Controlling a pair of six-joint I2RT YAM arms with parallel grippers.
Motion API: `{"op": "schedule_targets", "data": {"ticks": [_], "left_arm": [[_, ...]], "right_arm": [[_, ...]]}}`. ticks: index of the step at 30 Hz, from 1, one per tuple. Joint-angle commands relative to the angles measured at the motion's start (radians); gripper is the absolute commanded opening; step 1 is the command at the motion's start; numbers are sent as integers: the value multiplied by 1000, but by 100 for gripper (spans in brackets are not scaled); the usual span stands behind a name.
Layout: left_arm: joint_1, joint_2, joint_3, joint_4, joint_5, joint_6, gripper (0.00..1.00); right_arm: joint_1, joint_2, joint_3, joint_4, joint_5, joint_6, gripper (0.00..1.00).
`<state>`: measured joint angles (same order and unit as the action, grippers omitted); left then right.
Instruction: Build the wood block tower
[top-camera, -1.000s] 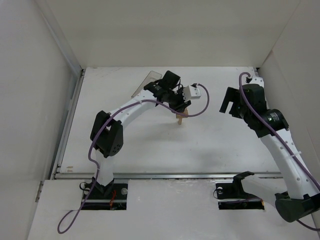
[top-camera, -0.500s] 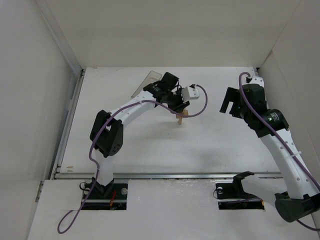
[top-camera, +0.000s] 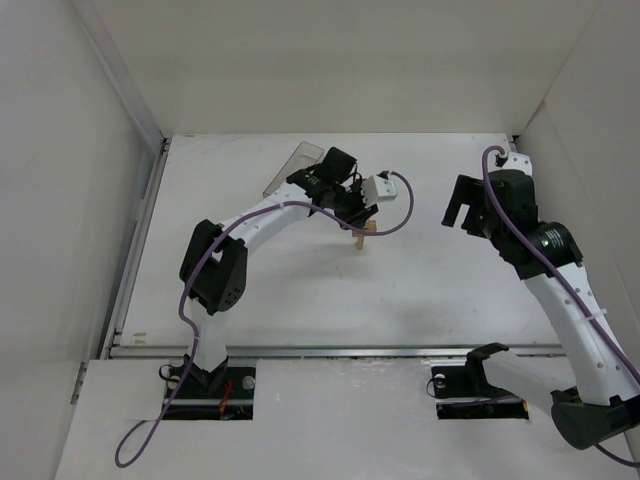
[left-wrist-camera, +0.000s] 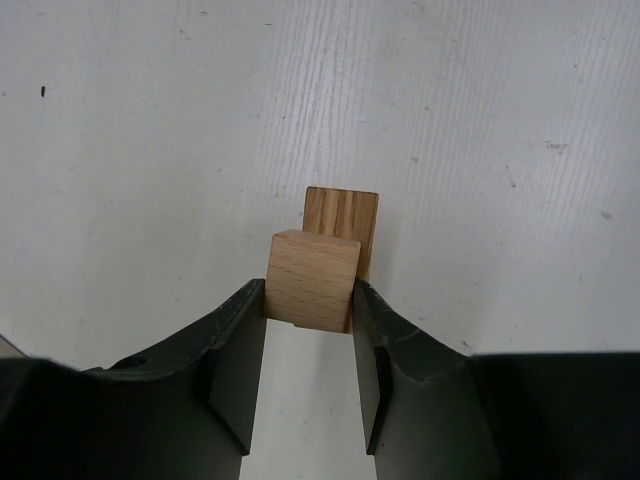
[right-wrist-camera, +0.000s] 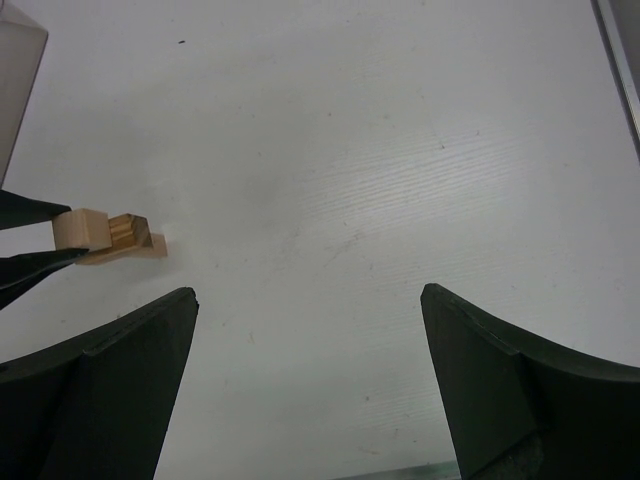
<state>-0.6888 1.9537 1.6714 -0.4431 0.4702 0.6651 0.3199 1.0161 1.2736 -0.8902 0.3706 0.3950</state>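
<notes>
I am holding a pale block (left-wrist-camera: 312, 272) in the left gripper (left-wrist-camera: 310, 300), whose two fingers are pinching it on its side faces, so that tool is clamped on the piece. The wood block tower (top-camera: 362, 236) is standing near the middle of the table (top-camera: 300, 290), right under this gripper. In the left wrist view the pale block is sitting nearer to the camera and a little left of the darker block (left-wrist-camera: 341, 222) on the stack, and is overlapping it. I cannot tell whether the two are touching. The pale block seems to be showing me its end grain, so I am judging its long axis as running away from the fingers. The right gripper (right-wrist-camera: 305, 330) is hanging with its fingers spread wide and holding nothing, well apart from the stack, which lies off to its left. So the left arm is the nearer one, and I am judging that a small shift right and forward is what centring needs.
</notes>
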Motion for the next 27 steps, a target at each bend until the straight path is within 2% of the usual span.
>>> {"op": "schedule_targets", "data": {"ticks": [1,27], "left_arm": [[2,-52,-15,14,28,-12,0],[2,-101,-35,44,19,-21,0]], "right_arm": [[-7,-22,3,19,21,-12,99],[-16,-22,3,37,21,-21,99]]}}
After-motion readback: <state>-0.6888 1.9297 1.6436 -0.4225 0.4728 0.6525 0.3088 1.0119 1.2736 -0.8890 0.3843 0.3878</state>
